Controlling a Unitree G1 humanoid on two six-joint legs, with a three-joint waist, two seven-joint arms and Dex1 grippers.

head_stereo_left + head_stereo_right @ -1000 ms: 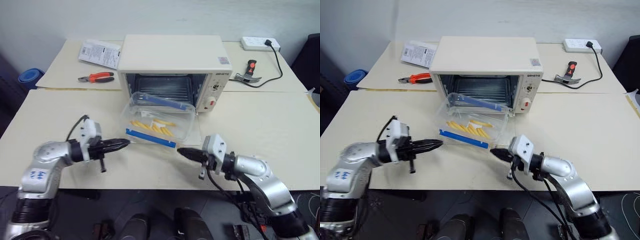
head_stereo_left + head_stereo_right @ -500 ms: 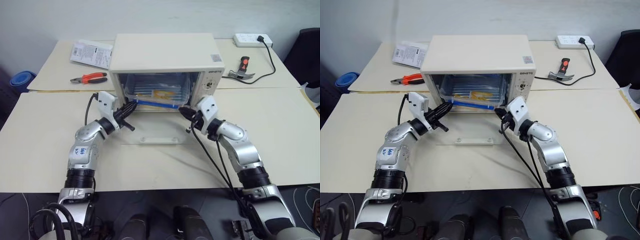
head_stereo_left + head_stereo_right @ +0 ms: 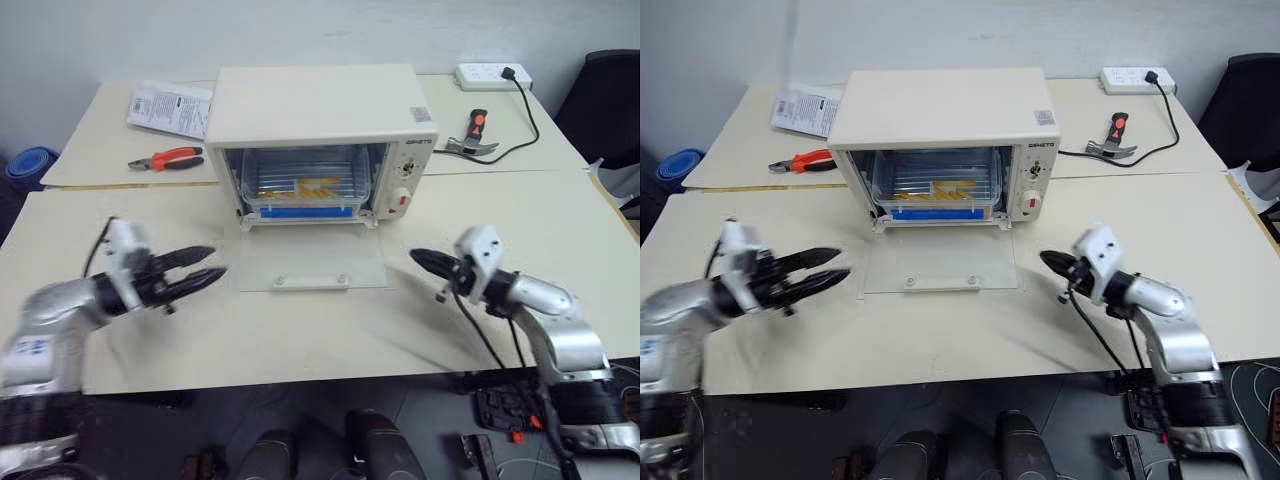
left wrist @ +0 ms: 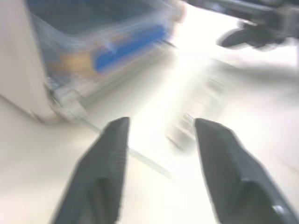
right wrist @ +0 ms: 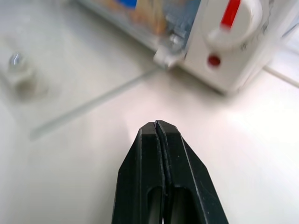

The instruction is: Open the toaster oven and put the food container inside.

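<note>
Food container [image 3: 298, 186] now inside toaster oven [image 3: 318, 140]

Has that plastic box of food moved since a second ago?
Yes. The food container sat on the lowered glass door in front of the toaster oven; now it rests inside the oven on the rack, leaving the door bare.

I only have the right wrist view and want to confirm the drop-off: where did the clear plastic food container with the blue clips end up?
Observer: The clear plastic food container with blue clips sits inside the cream-white toaster oven, on its wire rack.
Operator: Is the door shut?
Observer: No, the glass drop-down door lies flat open on the table.
Operator: And the left claw?
Observer: The left claw is open, empty, to the left of the door.
Operator: Anything near my right claw?
Observer: The right claw is shut, over bare table right of the door.
</note>
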